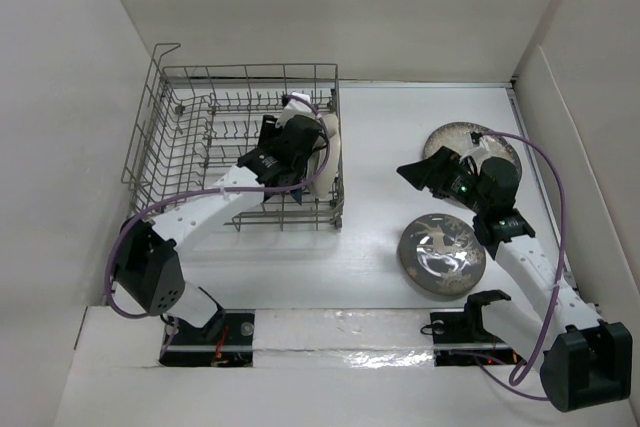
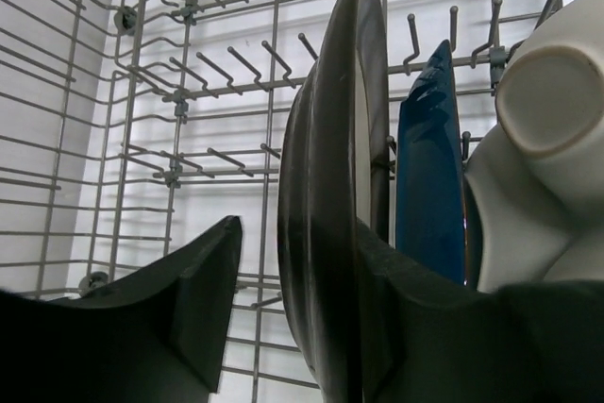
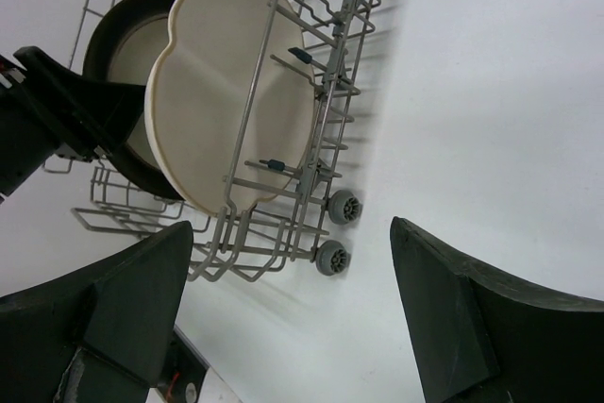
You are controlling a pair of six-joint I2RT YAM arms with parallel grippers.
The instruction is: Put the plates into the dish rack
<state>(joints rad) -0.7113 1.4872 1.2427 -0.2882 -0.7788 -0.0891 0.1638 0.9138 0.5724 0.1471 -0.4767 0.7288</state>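
Arm bases: the left base [image 1: 148, 277] and the right base [image 1: 588, 365] sit at the near edge, with a white mounting strip [image 1: 320, 332] between them.
Grey reindeer-patterned plate [image 1: 442, 255]: lies flat on the table [image 1: 385, 112], just ahead of the right arm, not yet loaded.
Right gripper [image 3: 291, 226]: jaws are wide apart with nothing between them. It hangs above bare table beside the two loose plates and faces the rack's side wall.
Speckled cream plate [image 1: 455, 134]: lies flat beyond the grey plate, partly covered by the right wrist, not yet loaded.
Left gripper [image 2: 300, 233]: sits inside the rack with one finger on each side of a standing plate. A gap shows between one finger and the rim, so the jaws read as parted, not clamped.
Brown-rimmed beige plate [image 2: 330, 186]: stands upright on edge among the tines, between those fingers.
Dark blue leaf-shaped dish [image 2: 429, 186]: stands upright just beside the brown-rimmed plate.
Cream three-section plate [image 3: 226, 92]: stands upright against the rack's end wall, next to the blue dish.
Dish rack [image 1: 160, 142]: sits on the far left of the table, with its wire handle raised at the far corner.
Progress: three of the five plates appear seated and two are on the table, so the job looks a little past halfway.
Surface and room: the tabletop is plain white, enclosed by bare white walls [image 1: 350, 7] on three sides.
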